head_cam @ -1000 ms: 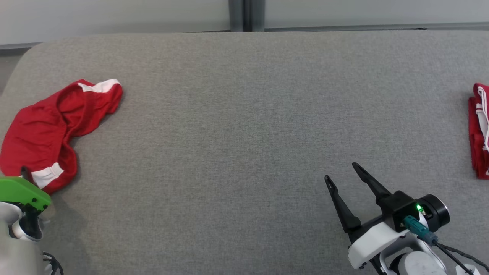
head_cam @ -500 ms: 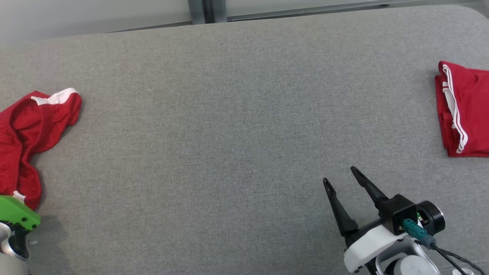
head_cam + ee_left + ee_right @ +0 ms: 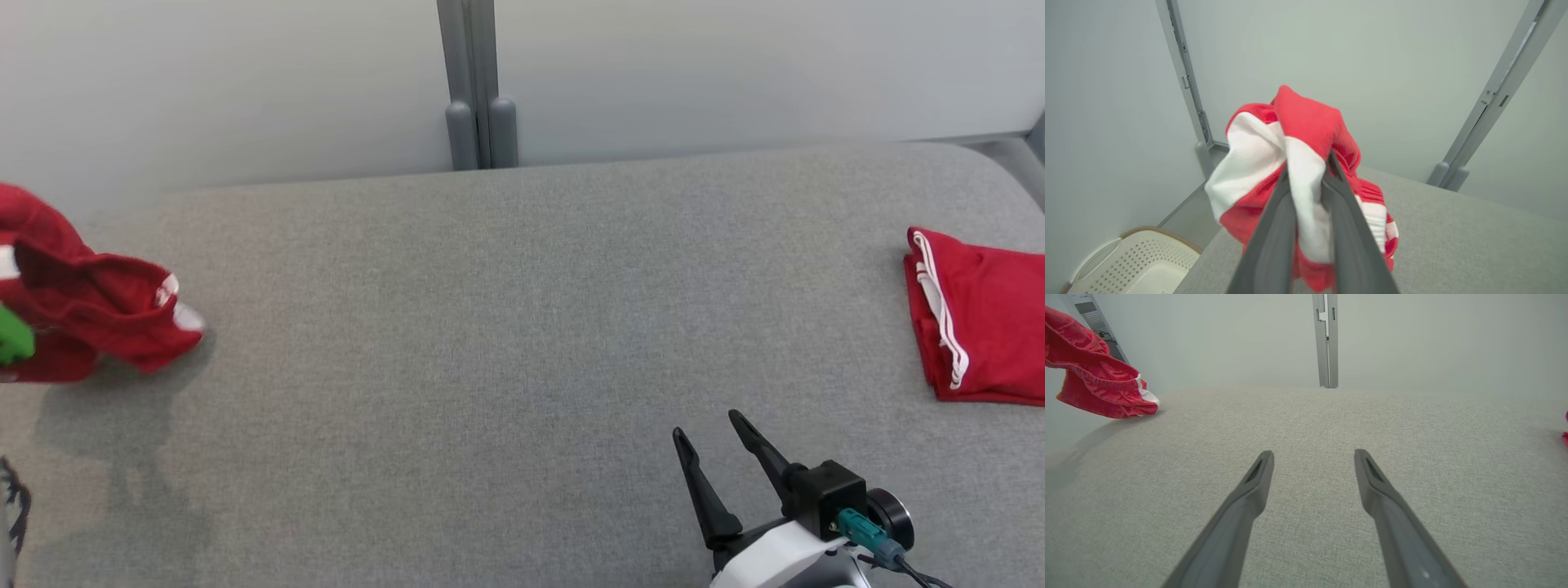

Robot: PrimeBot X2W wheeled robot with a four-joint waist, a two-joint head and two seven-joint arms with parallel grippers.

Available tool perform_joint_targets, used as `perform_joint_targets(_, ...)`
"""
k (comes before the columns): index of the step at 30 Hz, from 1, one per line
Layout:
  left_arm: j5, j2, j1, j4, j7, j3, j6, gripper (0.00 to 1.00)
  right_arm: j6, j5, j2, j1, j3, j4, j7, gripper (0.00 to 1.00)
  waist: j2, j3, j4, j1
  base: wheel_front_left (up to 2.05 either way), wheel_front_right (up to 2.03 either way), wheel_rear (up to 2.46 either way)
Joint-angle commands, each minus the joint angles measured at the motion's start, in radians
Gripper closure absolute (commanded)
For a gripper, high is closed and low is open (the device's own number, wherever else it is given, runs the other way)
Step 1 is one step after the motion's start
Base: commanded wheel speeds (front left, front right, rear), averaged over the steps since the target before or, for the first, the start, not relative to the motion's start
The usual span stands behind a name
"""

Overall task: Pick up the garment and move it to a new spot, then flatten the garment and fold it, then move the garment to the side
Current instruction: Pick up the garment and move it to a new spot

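The garment is held above the table, pinched in the left gripper — seemingly for carrying elsewhere — while the right gripper is held open, empty.

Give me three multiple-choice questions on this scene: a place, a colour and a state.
1. Where does the folded garment lie in the head view? A) far right of the grey surface B) centre C) far left
2. What colours is the bunched garment in the left pincer? A) blue and white B) red and white C) all black
3. How is the right pincer? A) shut on cloth B) shut, empty C) open, empty

1 A: it sits at the right edge. 2 B: red cloth with white bands. 3 C: its fingers stand apart over bare surface.
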Motion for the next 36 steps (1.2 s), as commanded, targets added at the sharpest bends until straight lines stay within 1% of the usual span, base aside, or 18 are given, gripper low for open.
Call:
perform_joint_targets(1,-0.017,-0.027,-0.011,-0.059,0.015,-0.032,-0.006,1.00,-0.002,0.007,0.003,0.014,-0.006,0.010,-0.013,0.00,0.0000,-0.085,-0.002,0.0000,0.00,0.00,0.00)
perform_joint_targets(5,-0.072,-0.071,0.003,-0.264,0.059,-0.105,-0.006,1.00,-0.002,0.012,0.012,0.018,-0.007,0.031,-0.026,0.00,0.0000,-0.098,-0.038,0.0000,0.00,0.00,0.00)
perform_joint_targets(10,-0.123,-0.145,0.050,-0.480,0.110,-0.179,-0.006,1.00,-0.002,0.018,0.016,0.005,0.006,0.052,-0.037,0.00,0.0000,-0.098,-0.111,0.0000,0.00,0.00,0.00)
perform_joint_targets(11,-0.133,-0.158,0.058,-0.512,0.115,-0.185,-0.006,1.00,-0.002,0.018,0.016,0.001,0.008,0.054,-0.038,0.00,0.0000,-0.097,-0.128,0.0000,0.00,0.00,0.00)
perform_joint_targets(14,-0.164,-0.224,0.089,-0.598,0.116,-0.207,0.007,1.00,-0.002,0.016,0.018,-0.011,0.002,0.060,-0.043,0.00,0.0000,-0.086,-0.179,0.0000,0.00,0.00,0.00)
perform_joint_targets(18,-0.181,-0.297,0.129,-0.646,0.115,-0.254,0.012,1.00,-0.002,0.008,0.019,-0.022,0.001,0.064,-0.045,0.00,0.0000,-0.070,-0.244,0.0000,0.00,0.00,0.00)
perform_joint_targets(22,-0.197,-0.342,0.163,-0.632,0.112,-0.314,0.009,1.00,-0.002,0.002,0.019,-0.028,-0.005,0.064,-0.047,0.00,0.0000,-0.048,-0.304,0.0000,0.00,0.00,0.00)
perform_joint_targets(25,-0.205,-0.359,0.185,-0.592,0.095,-0.350,0.013,1.00,-0.002,0.002,0.019,-0.041,-0.001,0.061,-0.048,0.00,0.0000,-0.026,-0.343,0.0000,0.00,0.00,0.00)
perform_joint_targets(28,-0.178,-0.366,0.203,-0.508,0.070,-0.387,0.021,1.00,-0.002,0.006,0.020,-0.047,0.008,0.060,-0.050,0.00,0.0000,0.002,-0.381,0.0000,0.00,0.00,0.00)
perform_joint_targets(34,-0.125,-0.344,0.214,-0.281,-0.020,-0.392,0.056,1.00,-0.002,0.024,0.020,-0.065,0.010,0.062,-0.052,0.00,0.0000,0.047,-0.430,0.0000,0.00,0.00,0.00)
perform_joint_targets(35,-0.113,-0.338,0.212,-0.249,-0.036,-0.396,0.060,0.98,-0.002,0.025,0.020,-0.066,0.007,0.062,-0.053,0.00,0.0000,0.051,-0.432,0.0000,0.00,0.00,0.00)
perform_joint_targets(36,-0.101,-0.334,0.208,-0.214,-0.056,-0.400,0.065,0.56,-0.002,0.024,0.020,-0.065,0.004,0.061,-0.052,0.00,0.0000,0.054,-0.433,0.0000,0.00,0.00,0.00)
